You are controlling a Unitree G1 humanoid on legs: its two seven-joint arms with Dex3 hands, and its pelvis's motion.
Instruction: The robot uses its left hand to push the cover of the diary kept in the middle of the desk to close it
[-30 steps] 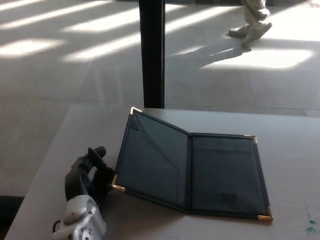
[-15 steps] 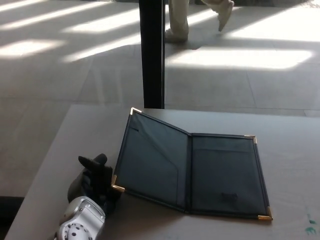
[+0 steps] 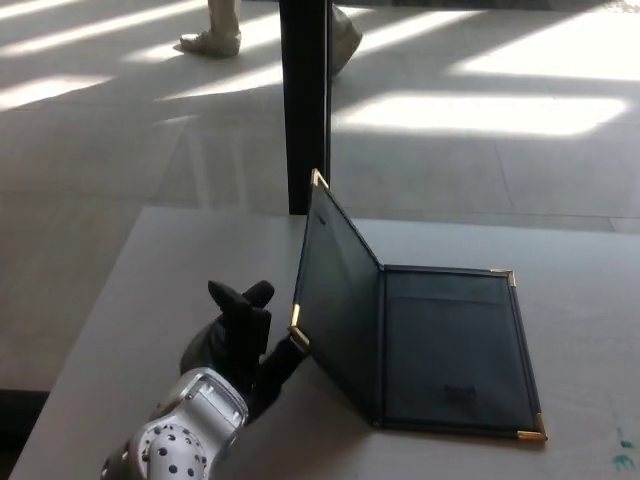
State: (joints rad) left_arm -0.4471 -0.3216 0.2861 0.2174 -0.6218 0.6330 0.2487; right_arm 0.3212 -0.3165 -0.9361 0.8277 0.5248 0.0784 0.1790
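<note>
The diary (image 3: 420, 340) lies in the middle of the counter (image 3: 120, 300). Its left cover (image 3: 335, 290) stands up steeply. The left robot hand (image 3: 245, 335) is spread, with one finger (image 3: 285, 355) under the cover's near corner. A person's feet (image 3: 215, 40) show far off.

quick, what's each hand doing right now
Left hand: open, holding nothing, one finger under the raised cover of the diary, near its corner.
Right hand: not in view.
</note>
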